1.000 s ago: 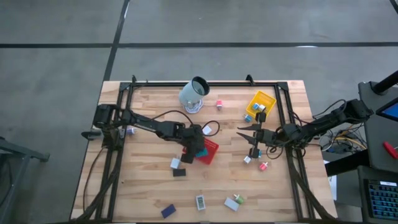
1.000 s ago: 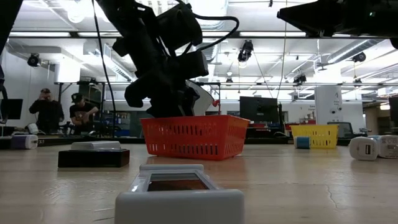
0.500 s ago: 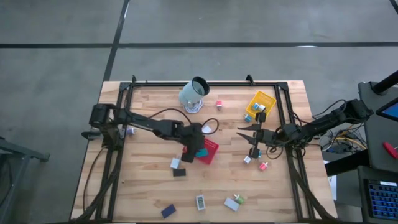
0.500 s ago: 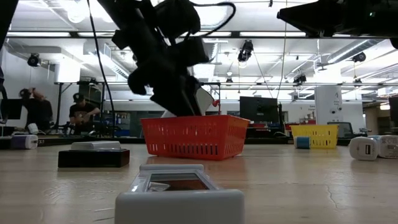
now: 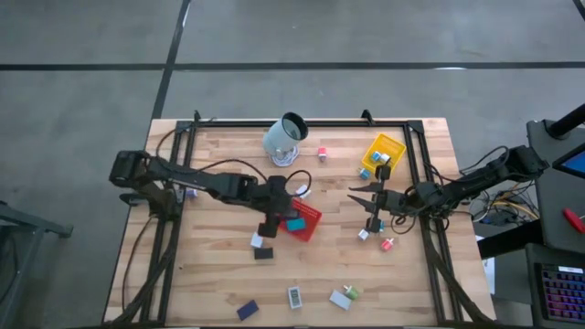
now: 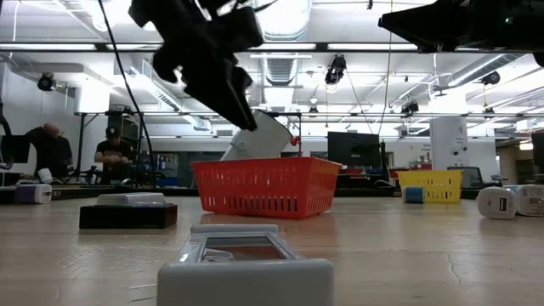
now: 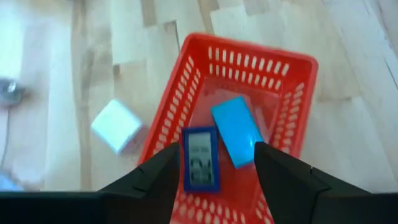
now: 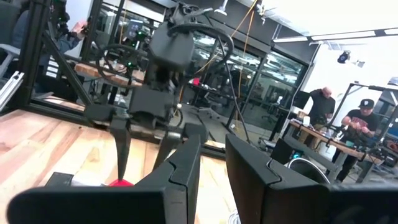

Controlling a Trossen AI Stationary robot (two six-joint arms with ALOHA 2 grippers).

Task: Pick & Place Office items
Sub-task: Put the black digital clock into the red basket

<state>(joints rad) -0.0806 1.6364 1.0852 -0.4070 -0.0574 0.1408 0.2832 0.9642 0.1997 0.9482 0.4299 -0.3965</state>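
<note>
My left gripper (image 7: 217,155) (image 5: 271,222) hangs open above the left end of the red mesh tray (image 7: 261,53) (image 5: 311,225), with nothing between its fingers. Two office items lie flat on the tray's floor: a dark blue one with a display (image 7: 200,158) and a teal one (image 7: 236,130) (image 5: 295,222). A white block (image 7: 115,126) (image 5: 259,240) rests on the table beside the tray. My right gripper (image 8: 213,149) (image 5: 356,196) waits shut at the table's right, raised and pointing toward the left arm.
A pale cup (image 5: 285,137) lies at the far edge and a yellow tray (image 5: 383,151) with items stands at the far right. A black block (image 5: 263,253) sits near the white one. More small items (image 5: 294,297) are scattered along the near edge. People stand beyond the table (image 6: 110,153).
My left gripper has risen out of the red tray and drawn back a little toward the table's left edge. The teal item, in view beside the gripper before, still shows in the tray.
</note>
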